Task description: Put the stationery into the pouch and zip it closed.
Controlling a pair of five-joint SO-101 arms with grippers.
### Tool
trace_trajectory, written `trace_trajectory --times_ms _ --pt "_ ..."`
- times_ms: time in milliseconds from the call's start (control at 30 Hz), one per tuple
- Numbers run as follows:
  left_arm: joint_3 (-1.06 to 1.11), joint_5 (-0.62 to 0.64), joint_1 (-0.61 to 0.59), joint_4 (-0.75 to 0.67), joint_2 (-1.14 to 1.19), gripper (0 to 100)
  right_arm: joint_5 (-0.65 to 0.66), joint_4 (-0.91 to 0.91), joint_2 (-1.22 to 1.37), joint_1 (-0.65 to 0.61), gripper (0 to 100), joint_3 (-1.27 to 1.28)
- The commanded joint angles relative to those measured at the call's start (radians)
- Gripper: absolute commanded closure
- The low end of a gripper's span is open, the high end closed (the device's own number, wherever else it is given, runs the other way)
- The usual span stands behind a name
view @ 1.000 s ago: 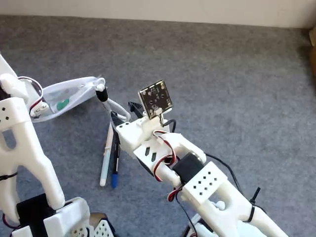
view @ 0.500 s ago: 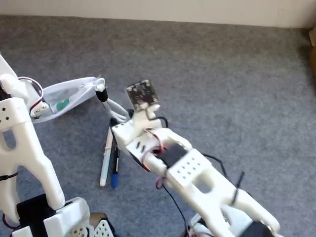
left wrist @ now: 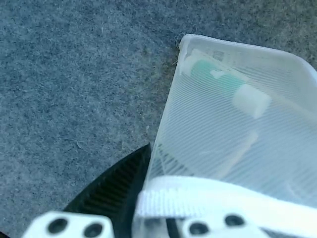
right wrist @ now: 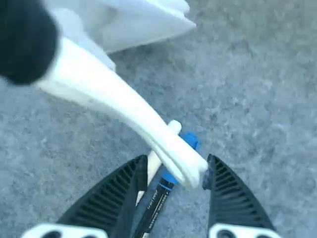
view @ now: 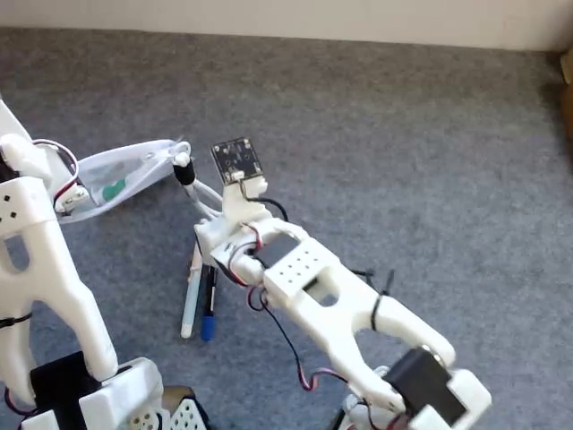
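Note:
A translucent mesh pouch [view: 121, 179] hangs off the carpet at the left, with my left gripper [view: 76, 195] shut on its edge. Inside the pouch [left wrist: 233, 129] lies a green-and-white item [left wrist: 223, 84]. A white strap loop with a black sleeve [view: 184, 170] slants in the air, sleeve end at the pouch mouth. My right gripper [view: 213, 235] is part open around its lower end; in the right wrist view the white strap loop runs out from between the jaws of that gripper [right wrist: 173, 173]. On the carpet below lie a white pen [view: 191, 291] and a blue pen [view: 209, 309].
Grey carpet spreads to the right and far side of the arms. The left arm's white base [view: 54, 296] stands at the near left. A pale wall edge [view: 358, 22] runs along the far side.
The right arm's wrist and camera board have swung left and its forearm has turned. The white strap's sleeved end stays at the pouch mouth. The left arm and pouch have not moved.

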Motion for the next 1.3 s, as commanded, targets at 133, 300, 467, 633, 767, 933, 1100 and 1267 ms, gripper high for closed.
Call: trace_trajectory --times_ms 133,300,467,633,767,933,1100,1267 --pt "0.002 0.014 -0.025 -0.015 0.005 99 -0.169 0.182 0.183 0.008 82.2 -0.291" --pt "0.002 0.014 -0.025 -0.015 0.005 99 -0.207 0.205 0.3 0.008 82.2 -0.378" --pt "0.002 0.014 -0.025 -0.015 0.005 99 -0.206 0.202 0.361 0.008 82.2 -0.398" --pt "0.002 0.014 -0.025 -0.015 0.005 99 -0.206 0.2 0.397 0.007 82.2 -0.423" --pt "0.004 0.014 -0.025 -0.015 0.005 99 -0.203 0.203 0.473 0.008 82.2 -0.476" --pt "0.007 0.014 -0.025 -0.015 0.005 99 -0.199 0.223 0.552 0.008 82.4 -0.529" --pt "0.051 0.014 -0.025 -0.055 0.005 99 -0.198 0.338 0.558 0.008 90.9 -0.59" --pt "0.059 0.014 -0.025 -0.061 0.004 99 -0.186 0.407 0.558 0.008 91.9 -0.604"
